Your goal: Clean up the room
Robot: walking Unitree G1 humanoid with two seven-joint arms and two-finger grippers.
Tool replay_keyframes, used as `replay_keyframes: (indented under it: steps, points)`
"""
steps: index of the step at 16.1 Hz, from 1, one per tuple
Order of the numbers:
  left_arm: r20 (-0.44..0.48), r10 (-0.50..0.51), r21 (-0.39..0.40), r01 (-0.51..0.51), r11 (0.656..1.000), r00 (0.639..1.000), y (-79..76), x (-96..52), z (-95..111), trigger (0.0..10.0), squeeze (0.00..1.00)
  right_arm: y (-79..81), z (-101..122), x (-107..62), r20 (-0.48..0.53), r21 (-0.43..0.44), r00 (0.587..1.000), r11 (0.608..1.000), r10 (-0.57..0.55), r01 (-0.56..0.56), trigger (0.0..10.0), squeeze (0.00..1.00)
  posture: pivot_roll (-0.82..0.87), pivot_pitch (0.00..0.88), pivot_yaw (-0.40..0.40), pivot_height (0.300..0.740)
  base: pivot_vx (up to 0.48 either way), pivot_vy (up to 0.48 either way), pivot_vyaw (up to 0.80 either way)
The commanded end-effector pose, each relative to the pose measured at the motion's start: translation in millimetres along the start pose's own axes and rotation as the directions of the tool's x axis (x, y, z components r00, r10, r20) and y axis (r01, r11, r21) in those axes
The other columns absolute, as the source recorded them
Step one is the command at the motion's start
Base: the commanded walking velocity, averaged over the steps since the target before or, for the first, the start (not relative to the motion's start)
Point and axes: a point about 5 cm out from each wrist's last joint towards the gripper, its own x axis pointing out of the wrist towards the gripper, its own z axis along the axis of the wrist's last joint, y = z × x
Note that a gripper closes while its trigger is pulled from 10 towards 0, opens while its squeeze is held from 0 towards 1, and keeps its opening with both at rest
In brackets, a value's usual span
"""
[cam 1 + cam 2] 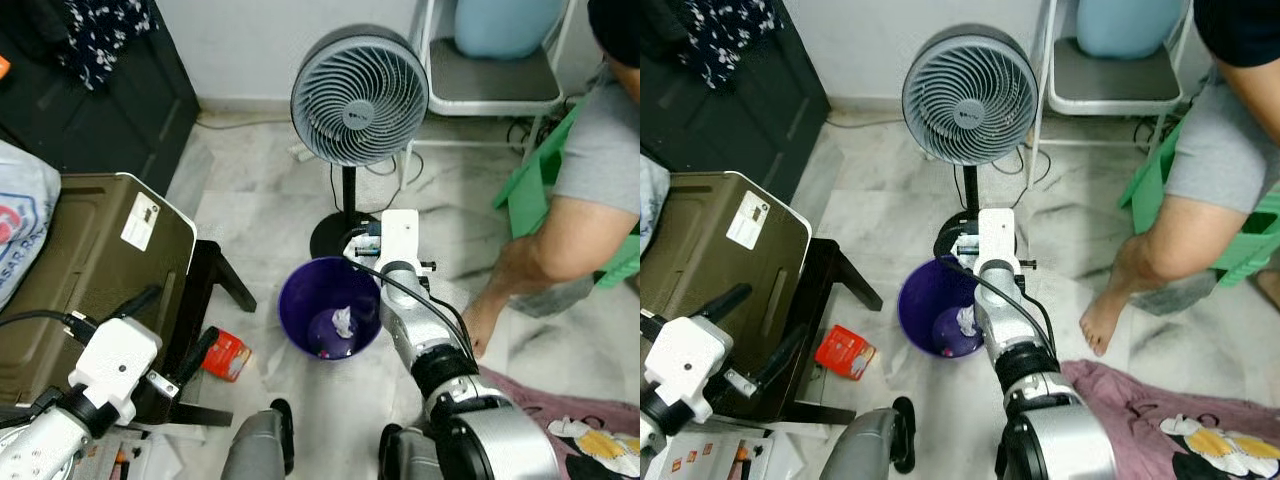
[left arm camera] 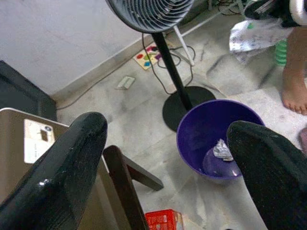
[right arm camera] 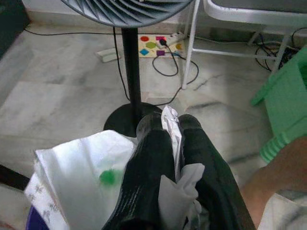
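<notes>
The right claw point(image 3: 170, 143) is clamped on a crumpled white plastic wrapper point(image 3: 81, 177), which hangs from between its two black fingers point(image 3: 148, 167). Seen from the head, the right arm reaches forward over the far rim of a purple bin point(image 1: 300, 290) on the marble floor point(image 1: 250, 210), just in front of the base of a standing fan point(image 1: 358, 95). A scrap of crumpled paper point(image 1: 343, 321) lies in the bottom of the bin. The left claw point(image 2: 168, 158) hangs open, fingers spread wide, beside a dark chair point(image 1: 90, 260). A red packet point(image 1: 226, 355) lies on the floor near the chair's leg. A person's bare foot point(image 1: 1102, 322) stands just to the right of the bin.
</notes>
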Motion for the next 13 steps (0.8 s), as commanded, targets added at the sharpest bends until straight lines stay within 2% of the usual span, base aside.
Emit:
replay_keyframes:
  steps: [1,4,7,11,13]
  points:
    - [-0.016,-0.006,0.003,0.006,1.000,1.000,0.9,-4.1,0.8,10.0,0.00,4.0,-0.8,-0.6,0.001,0.014,1.000,1.000,-0.004,0.004,10.0,0.00,0.35,0.285,0.132,0.740,0.000,0.000,0.00]
    - [-0.028,0.001,0.005,0.000,1.000,1.000,3.8,-6.4,2.5,10.0,0.00,9.4,2.1,-0.3,0.037,0.045,0.999,0.999,0.013,-0.014,10.0,0.00,0.36,0.296,0.147,0.740,0.000,0.000,0.00]
    - [-0.035,0.005,0.010,-0.004,1.000,0.999,5.7,-8.2,5.4,10.0,0.00,29.2,-3.1,-7.0,0.006,0.100,0.999,0.994,0.051,-0.052,10.0,0.00,0.38,0.310,0.163,0.740,0.000,0.000,0.00]
    - [-0.064,0.001,0.011,0.000,1.000,0.998,6.6,-17.8,7.1,10.0,0.00,43.7,-12.0,-14.0,-0.021,0.099,0.996,0.992,0.081,-0.079,10.0,0.00,0.41,0.335,0.178,0.740,0.000,0.000,0.00]
    - [-0.071,0.005,0.011,-0.004,1.000,0.997,8.6,-20.6,8.6,10.0,0.00,44.1,-18.2,-15.5,-0.052,0.090,0.996,0.993,0.078,-0.073,10.0,0.00,0.41,0.348,0.181,0.740,0.000,0.000,0.00]
